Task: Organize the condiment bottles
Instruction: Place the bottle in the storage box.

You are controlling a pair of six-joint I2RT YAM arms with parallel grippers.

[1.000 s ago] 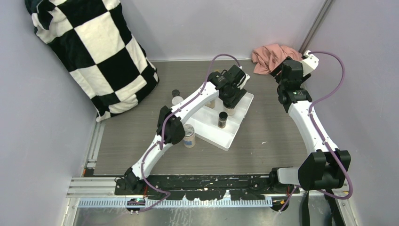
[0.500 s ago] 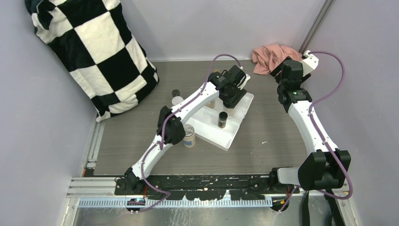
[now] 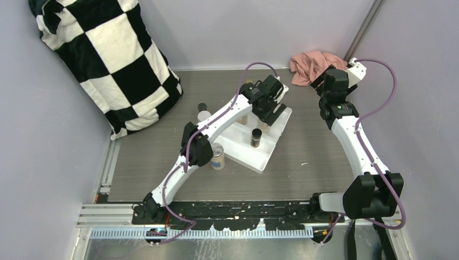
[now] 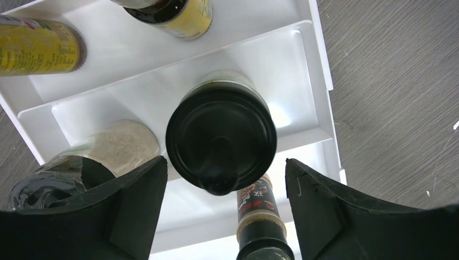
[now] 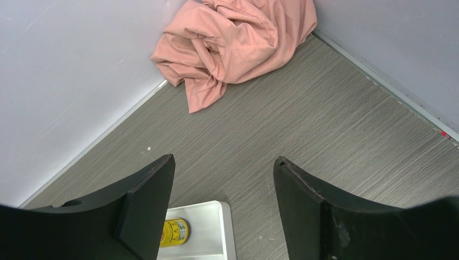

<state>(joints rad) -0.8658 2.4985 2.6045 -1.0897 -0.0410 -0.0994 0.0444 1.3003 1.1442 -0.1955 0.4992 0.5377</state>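
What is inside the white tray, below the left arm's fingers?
In the white tray, a black-lidded jar stands between the open fingers. Beside it are a pale-powder jar, two yellow bottles and a slim dark-capped bottle. From above, the left arm hides some of them.

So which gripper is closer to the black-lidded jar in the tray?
Left. The left gripper hangs right over the black-lidded jar, jaws open either side of its lid, not touching. The right gripper is open, off past the tray, near the pink cloth.
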